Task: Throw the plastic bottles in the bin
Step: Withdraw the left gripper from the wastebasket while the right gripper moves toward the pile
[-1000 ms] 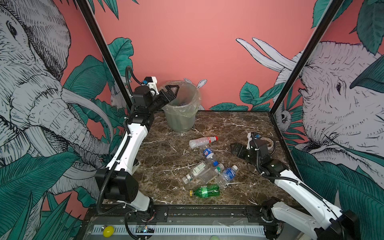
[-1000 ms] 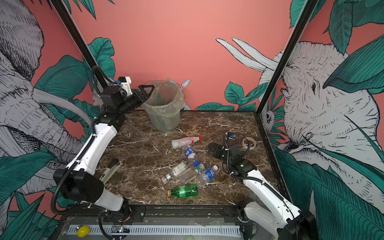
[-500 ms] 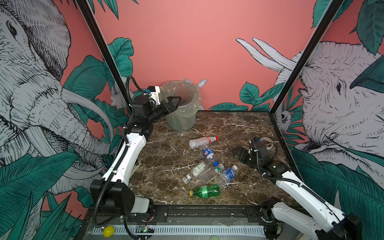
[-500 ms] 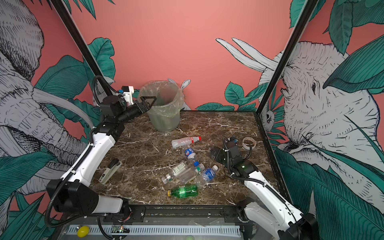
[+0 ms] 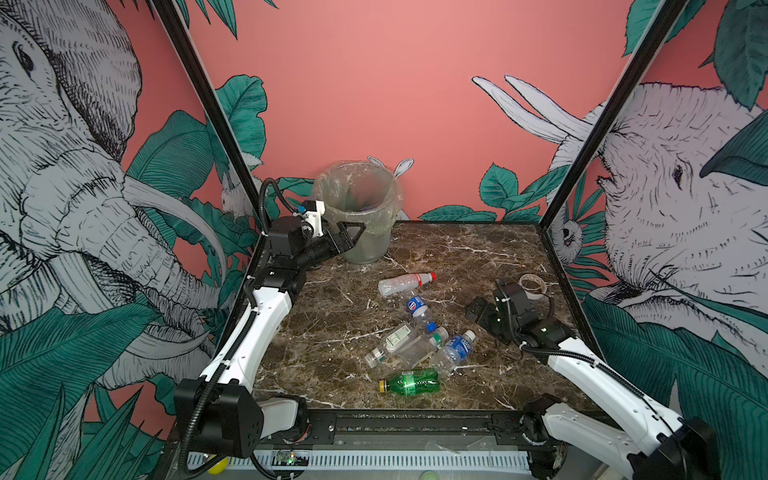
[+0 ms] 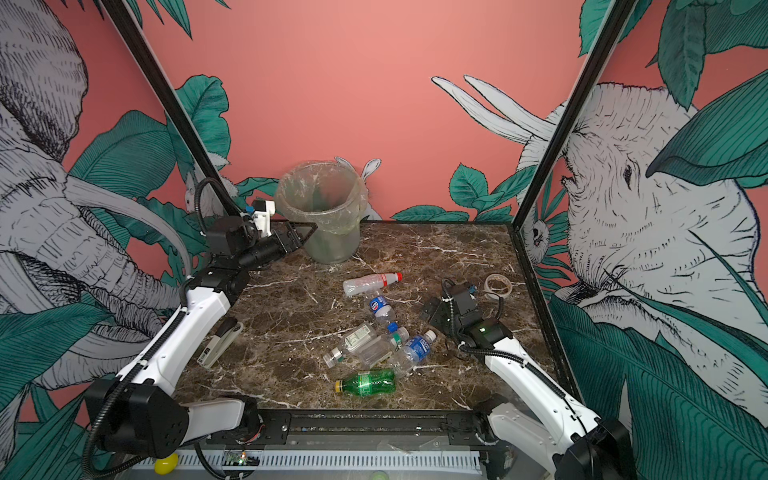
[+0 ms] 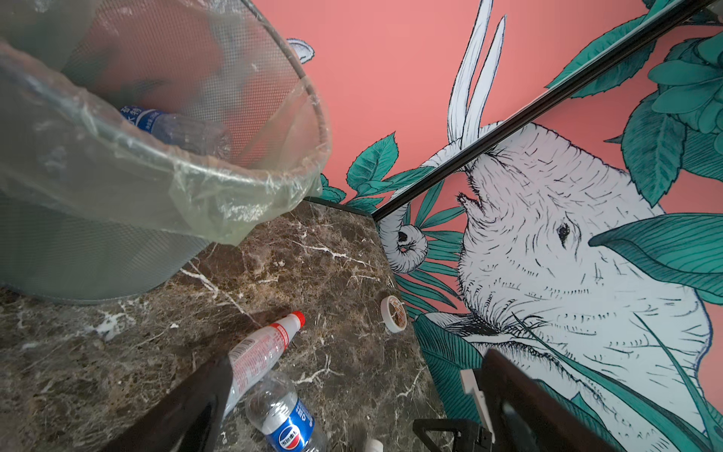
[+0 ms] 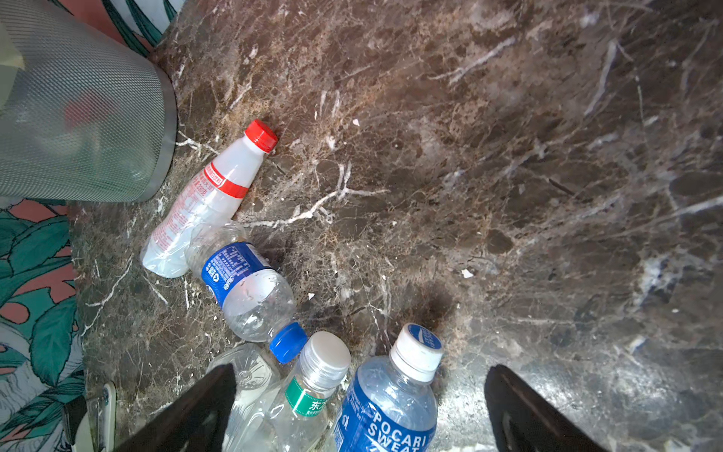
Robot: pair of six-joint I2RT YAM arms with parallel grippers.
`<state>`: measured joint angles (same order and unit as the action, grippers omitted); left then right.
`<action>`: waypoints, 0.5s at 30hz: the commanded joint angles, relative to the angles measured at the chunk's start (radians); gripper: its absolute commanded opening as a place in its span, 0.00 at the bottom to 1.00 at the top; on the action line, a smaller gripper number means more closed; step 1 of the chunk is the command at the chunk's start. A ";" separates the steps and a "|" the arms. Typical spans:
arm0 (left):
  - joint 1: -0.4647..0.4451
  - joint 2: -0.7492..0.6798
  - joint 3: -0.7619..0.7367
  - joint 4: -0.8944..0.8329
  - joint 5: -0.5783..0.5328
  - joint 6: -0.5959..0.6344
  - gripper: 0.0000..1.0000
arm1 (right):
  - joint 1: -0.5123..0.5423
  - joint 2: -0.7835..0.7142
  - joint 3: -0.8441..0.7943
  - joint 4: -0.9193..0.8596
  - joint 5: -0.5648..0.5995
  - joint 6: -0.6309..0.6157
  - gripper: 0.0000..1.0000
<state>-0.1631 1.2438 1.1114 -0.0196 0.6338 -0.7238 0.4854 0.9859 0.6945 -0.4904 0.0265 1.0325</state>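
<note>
**A:** Where were the plastic bottles?

**B:** Six lay on the marble surface [image 5: 457, 249]. The red-capped bottle [image 5: 405, 283] was nearest the bin [image 5: 365, 245], and a blue-labelled bottle [image 5: 417, 307] touched its base. Three clear bottles [image 5: 419, 349] were bunched together, and the green bottle [image 5: 411, 381] lay closest to the front edge. The left wrist view showed another bottle [image 7: 172, 125] inside the bin.

**A:** And the tools?

**B:** The left tool [image 5: 353, 233] hung close beside the bin's wall, fingers spread apart with nothing between them. The right tool [image 5: 478, 311] hovered just right of the cluster, jaws wide and empty, near a ring of tape [image 5: 533, 286].
</note>
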 commanded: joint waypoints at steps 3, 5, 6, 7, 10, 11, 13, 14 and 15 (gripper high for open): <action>-0.009 -0.103 -0.076 -0.029 0.026 0.040 1.00 | 0.004 0.028 -0.024 0.008 -0.033 0.078 0.99; -0.010 -0.130 -0.117 -0.031 0.020 0.046 1.00 | 0.006 0.040 -0.026 0.007 -0.041 0.084 0.99; -0.012 -0.141 -0.138 -0.031 0.017 0.047 1.00 | 0.005 0.045 -0.027 0.004 -0.044 0.089 0.99; -0.013 -0.148 -0.161 -0.027 0.020 0.048 1.00 | 0.006 0.051 -0.029 0.005 -0.049 0.093 0.99; -0.018 -0.161 -0.223 0.005 0.032 0.066 0.99 | 0.005 0.065 -0.039 0.021 -0.058 0.120 0.99; -0.018 -0.161 -0.236 0.001 0.029 0.072 1.00 | 0.006 0.069 -0.043 0.026 -0.062 0.130 0.99; -0.018 -0.153 -0.255 -0.024 0.031 0.093 1.00 | 0.006 0.074 -0.052 0.035 -0.069 0.154 0.99; -0.019 -0.148 -0.263 -0.026 0.036 0.097 1.00 | 0.006 0.075 -0.056 0.036 -0.072 0.160 0.99; -0.019 -0.146 -0.273 -0.026 0.041 0.096 0.99 | 0.007 0.076 -0.058 0.035 -0.073 0.165 0.99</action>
<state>-0.1780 1.1053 0.8600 -0.0437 0.6533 -0.6601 0.4854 1.0576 0.6491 -0.4698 -0.0395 1.1492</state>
